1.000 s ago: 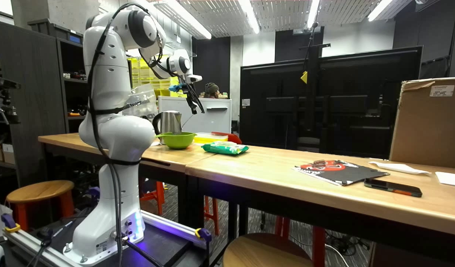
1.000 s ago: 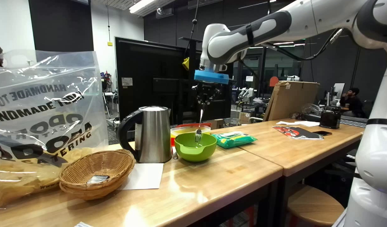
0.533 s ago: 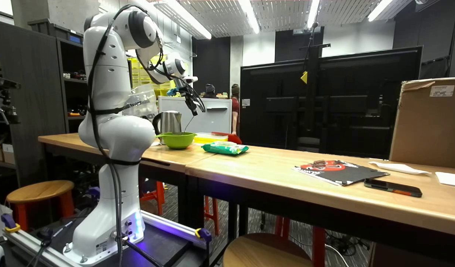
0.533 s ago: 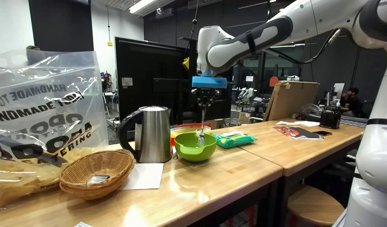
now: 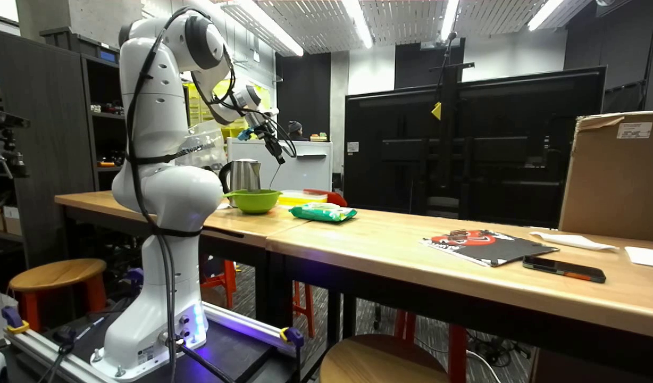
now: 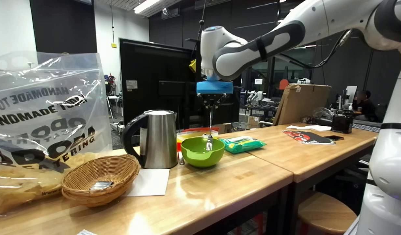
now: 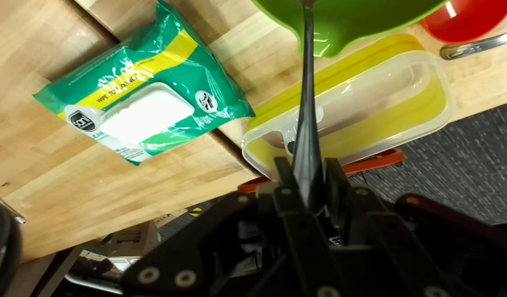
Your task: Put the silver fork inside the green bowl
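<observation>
Fork [image 7: 307,99] hangs steeply, tines down, at the mouth of the bowl [image 6: 202,159]; whether it touches the bowl, I cannot tell. Above the bowl, the gripper [image 7: 307,169] clamps the fork by 1 end. The kettle [image 6: 160,140] stands just beside the bowl; the wipes [image 6: 242,144] lie on the bowl's other side.

Slender silver metal fork [image 7: 308,103], held tines-down, slightly tilted, tines at the mouth of round, lipped lime-green bowl [image 6: 202,159] (touching? can't tell); bowl upright on wooden tabletop [image 6: 226,182].
</observation>
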Robot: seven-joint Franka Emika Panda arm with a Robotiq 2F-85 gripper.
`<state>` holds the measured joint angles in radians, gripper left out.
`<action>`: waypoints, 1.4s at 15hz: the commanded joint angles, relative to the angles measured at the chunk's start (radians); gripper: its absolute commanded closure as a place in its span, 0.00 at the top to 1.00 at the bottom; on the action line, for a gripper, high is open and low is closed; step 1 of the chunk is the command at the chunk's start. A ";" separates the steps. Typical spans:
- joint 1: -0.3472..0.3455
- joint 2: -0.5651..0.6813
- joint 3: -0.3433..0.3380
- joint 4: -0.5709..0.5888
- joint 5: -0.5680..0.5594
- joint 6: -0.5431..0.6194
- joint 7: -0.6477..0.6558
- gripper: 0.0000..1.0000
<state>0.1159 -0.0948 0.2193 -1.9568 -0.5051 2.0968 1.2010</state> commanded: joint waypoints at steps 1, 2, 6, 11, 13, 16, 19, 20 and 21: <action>0.013 0.002 0.006 -0.004 -0.040 0.006 0.043 0.05; 0.015 0.009 0.005 -0.005 -0.036 0.012 0.042 0.05; 0.016 0.036 -0.004 -0.013 -0.016 0.036 0.037 0.05; 0.020 0.073 -0.018 -0.016 -0.004 0.059 0.027 0.05; 0.023 0.080 -0.022 -0.018 -0.006 0.065 0.027 0.05; 0.025 0.085 -0.025 -0.017 -0.005 0.067 0.023 0.05; 0.026 0.086 -0.025 -0.018 0.002 0.067 0.015 0.05; 0.026 0.087 -0.025 -0.017 0.008 0.067 0.011 0.05; 0.026 0.087 -0.026 -0.017 0.014 0.066 0.005 0.05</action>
<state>0.1264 -0.0023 0.2092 -1.9724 -0.5127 2.1572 1.2239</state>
